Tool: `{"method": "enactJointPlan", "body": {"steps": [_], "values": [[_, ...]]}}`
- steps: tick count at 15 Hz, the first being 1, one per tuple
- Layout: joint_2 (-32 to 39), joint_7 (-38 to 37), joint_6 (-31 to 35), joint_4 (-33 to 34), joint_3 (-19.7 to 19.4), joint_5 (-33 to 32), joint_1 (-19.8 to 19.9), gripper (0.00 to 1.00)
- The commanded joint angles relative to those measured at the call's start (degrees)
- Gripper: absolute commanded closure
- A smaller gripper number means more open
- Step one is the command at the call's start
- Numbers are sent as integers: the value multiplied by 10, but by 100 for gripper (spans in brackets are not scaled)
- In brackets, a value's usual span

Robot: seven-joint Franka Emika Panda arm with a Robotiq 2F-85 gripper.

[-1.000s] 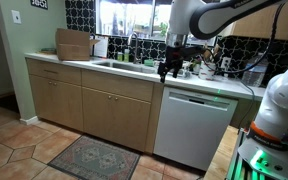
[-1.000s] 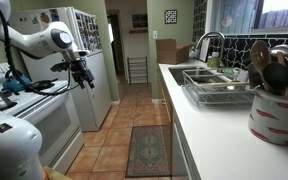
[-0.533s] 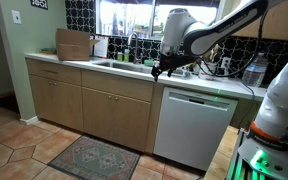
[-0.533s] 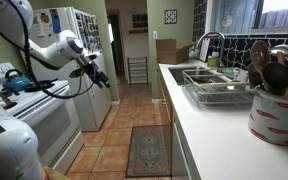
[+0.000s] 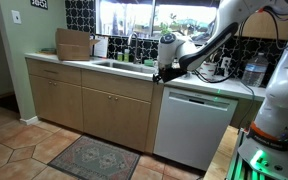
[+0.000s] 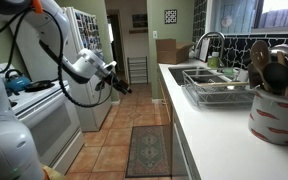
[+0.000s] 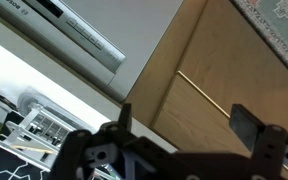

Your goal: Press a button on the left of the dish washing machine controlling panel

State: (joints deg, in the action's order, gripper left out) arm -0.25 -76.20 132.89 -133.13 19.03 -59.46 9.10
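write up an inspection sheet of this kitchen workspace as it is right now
surface: light counter with a sink
job's things: white dishwasher shut; control panel is a strip along its top edge
clutter: cardboard box on the counter; dish rack; utensil pot
grippers: gripper open and empty, near the dishwasher's top left corner; cannot tell if it touches
cables: black cable looping along the arm
surroundings: wooden cabinets; rug on the tile floor; fridge
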Motion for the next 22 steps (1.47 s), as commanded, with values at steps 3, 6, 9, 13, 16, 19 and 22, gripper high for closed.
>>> {"method": "enactJointPlan", "body": {"steps": [3, 6, 9, 13, 16, 19, 22], "values": [[126, -26, -10, 75, -110, -60, -66, 0], [179, -25, -10, 113, -147, -61, -81, 0], [221, -15, -7, 143, -179, -60, -83, 0], [264, 2, 3, 167, -211, -68, -77, 0], [291, 14, 10, 174, -229, -71, -72, 0], [283, 12, 0, 166, -232, -55, -77, 0], [281, 12, 0, 168, -232, -55, -79, 0]]}}
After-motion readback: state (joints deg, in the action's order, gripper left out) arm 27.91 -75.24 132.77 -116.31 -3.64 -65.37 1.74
